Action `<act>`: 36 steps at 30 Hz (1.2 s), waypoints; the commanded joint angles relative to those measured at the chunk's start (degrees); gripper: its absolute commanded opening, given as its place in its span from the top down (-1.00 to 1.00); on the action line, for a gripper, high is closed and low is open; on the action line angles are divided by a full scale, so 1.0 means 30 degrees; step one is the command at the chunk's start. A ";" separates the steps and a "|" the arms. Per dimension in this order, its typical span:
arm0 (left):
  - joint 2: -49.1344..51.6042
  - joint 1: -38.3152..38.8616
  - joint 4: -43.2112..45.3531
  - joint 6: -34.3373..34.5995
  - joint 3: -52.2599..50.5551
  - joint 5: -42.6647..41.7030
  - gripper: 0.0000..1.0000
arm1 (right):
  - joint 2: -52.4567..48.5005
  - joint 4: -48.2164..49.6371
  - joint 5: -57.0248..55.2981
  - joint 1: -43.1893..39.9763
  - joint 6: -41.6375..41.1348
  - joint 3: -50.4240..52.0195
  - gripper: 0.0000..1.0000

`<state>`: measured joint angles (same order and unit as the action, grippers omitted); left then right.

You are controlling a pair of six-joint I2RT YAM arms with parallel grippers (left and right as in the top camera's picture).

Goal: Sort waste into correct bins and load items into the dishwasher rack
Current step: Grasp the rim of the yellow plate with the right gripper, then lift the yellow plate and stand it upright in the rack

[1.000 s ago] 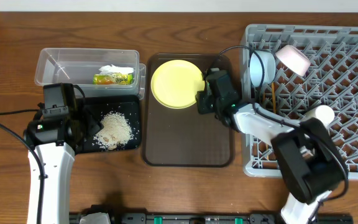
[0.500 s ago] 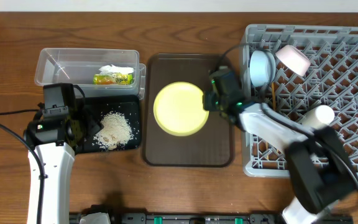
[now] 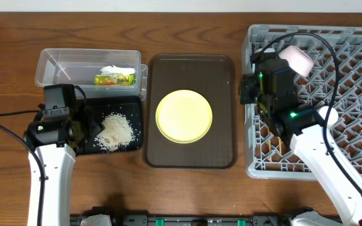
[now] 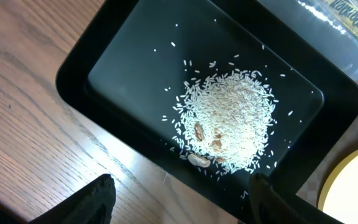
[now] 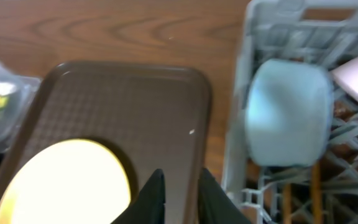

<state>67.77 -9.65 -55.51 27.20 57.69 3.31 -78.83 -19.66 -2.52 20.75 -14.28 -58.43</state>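
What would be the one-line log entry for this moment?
left hand: open over rice in black tray | right hand: slightly open, empty, near rack | yellow plate: flat on brown tray | wrapper: in clear tub

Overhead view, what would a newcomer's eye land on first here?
Most likely the bright yellow plate, lying flat in the middle of the brown serving tray at the table's centre. Next comes the big grey dishwasher rack filling the right side. On the left, the heap of white rice stands out against its black tray.
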 commanded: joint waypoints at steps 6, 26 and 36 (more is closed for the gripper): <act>0.0117 -0.0095 -0.0051 0.0051 0.0226 0.0029 -0.43 | -0.3002 -0.0029 0.1508 0.1566 0.0350 -0.0160 0.48; 0.0117 -0.0095 -0.0051 0.0051 0.0226 0.0029 -0.43 | -0.9879 0.1778 0.1661 0.3249 -0.1384 -0.0160 0.98; 0.0117 -0.0095 -0.0058 0.0051 0.0219 0.0029 -0.43 | -0.5246 0.1683 0.1202 0.1574 -0.1027 -0.0364 0.98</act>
<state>67.77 -9.65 -55.53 27.20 57.69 3.31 -102.19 -14.92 2.94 28.64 -17.76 -59.02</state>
